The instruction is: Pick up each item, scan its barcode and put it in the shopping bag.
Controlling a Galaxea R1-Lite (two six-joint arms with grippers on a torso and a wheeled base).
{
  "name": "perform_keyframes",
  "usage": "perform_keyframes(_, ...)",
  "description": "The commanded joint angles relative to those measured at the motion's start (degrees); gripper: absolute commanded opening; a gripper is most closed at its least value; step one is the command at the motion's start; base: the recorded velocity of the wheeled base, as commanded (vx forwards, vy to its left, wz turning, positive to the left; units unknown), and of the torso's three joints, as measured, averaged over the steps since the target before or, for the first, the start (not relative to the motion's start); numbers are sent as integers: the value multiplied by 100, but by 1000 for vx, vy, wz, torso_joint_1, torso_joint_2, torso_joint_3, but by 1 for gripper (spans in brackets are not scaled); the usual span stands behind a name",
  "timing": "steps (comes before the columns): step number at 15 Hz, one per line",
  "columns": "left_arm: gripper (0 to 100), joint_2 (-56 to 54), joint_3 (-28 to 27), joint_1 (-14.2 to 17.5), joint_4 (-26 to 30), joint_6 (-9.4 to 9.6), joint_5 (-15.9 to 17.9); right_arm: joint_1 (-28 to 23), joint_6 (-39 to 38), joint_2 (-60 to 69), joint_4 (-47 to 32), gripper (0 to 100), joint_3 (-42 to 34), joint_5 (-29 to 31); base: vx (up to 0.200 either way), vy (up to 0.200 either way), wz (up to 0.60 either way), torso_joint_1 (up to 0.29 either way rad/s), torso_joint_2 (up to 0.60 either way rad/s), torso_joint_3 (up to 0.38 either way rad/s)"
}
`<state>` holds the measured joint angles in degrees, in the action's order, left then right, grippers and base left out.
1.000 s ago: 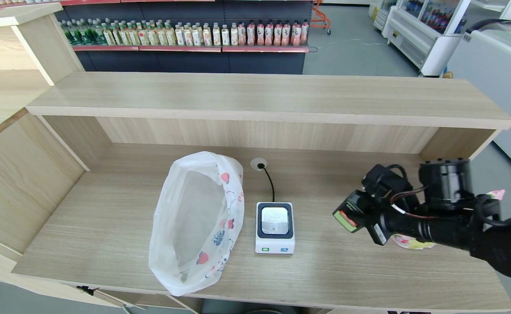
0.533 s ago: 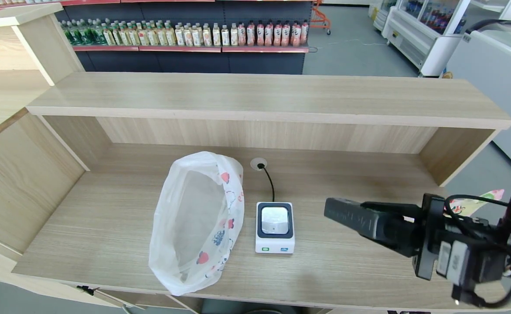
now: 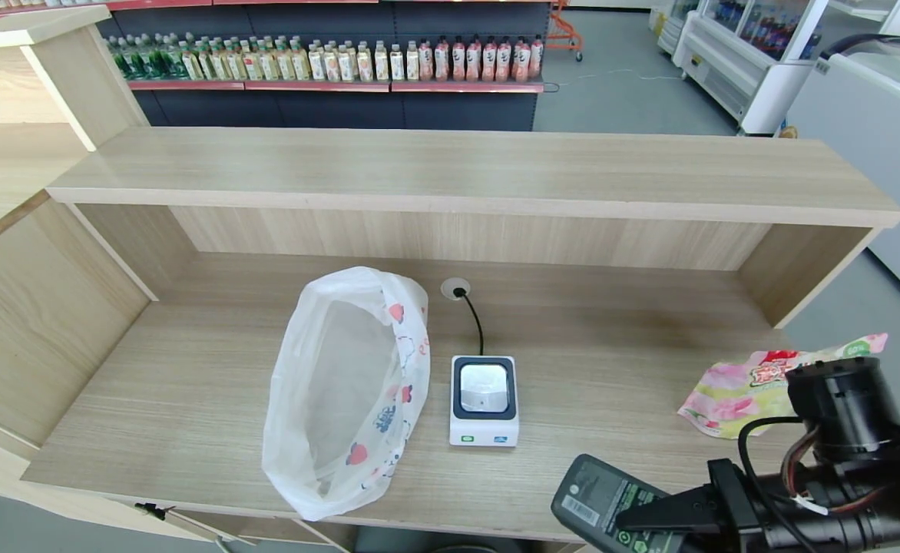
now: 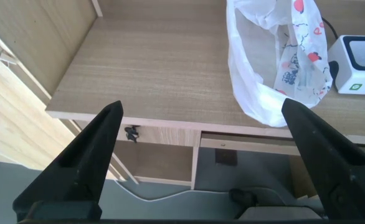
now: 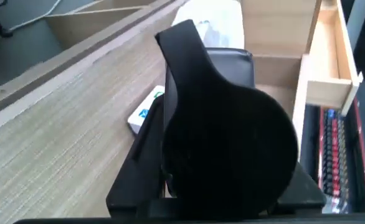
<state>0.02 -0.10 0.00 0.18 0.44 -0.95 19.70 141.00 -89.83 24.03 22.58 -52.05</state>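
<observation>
Black fingers [image 4: 76,168] of the left gripper [image 4: 201,158] stand wide apart with nothing between them. They hang off the front edge of the counter [image 3: 189,399], near the bag [image 3: 342,384]. The right gripper [image 3: 600,499] lies low over that same front edge, to the right of the scanner [image 3: 484,399] and pointing left; it is partly closed, holding a dark grey item with a barcode. The pouch [image 3: 742,384] is not in it: it lies flat at the counter's right end, well apart from the scanner, with its far corner reaching past the right edge and part of it hidden behind the right arm. The bag stands open just left of the scanner. The pouch's pickup looks not yet made, and the risk sits with that overhang: a sideways brush from the arm, or a grasp that skids on the thin slick film, could push the pouch off the counter. A grip over the barcode would also spoil the scan, and a wide swing towards the bag could clip the scanner
</observation>
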Motion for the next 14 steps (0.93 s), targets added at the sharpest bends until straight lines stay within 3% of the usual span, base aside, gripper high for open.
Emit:
perform_keyframes(1,100,-2,1,0,-1,0,-2,201,543,-465,-144,0,441,-59,0,0,0,0,0,0)
perform_keyframes(3,100,-2,1,0,-1,0,-2,254,789,-720,-179,0,775,-103,0,0,0,0,0,0)
perform_keyframes(6,100,-2,1,0,-1,0,-2,658,1343,-1142,-179,0,1267,-692,0,0,0,0,0,0)
perform_keyframes(14,100,-2,1,0,-1,0,-2,658,1782,-1423,-118,0,1794,-718,0,0,0,0,0,0)
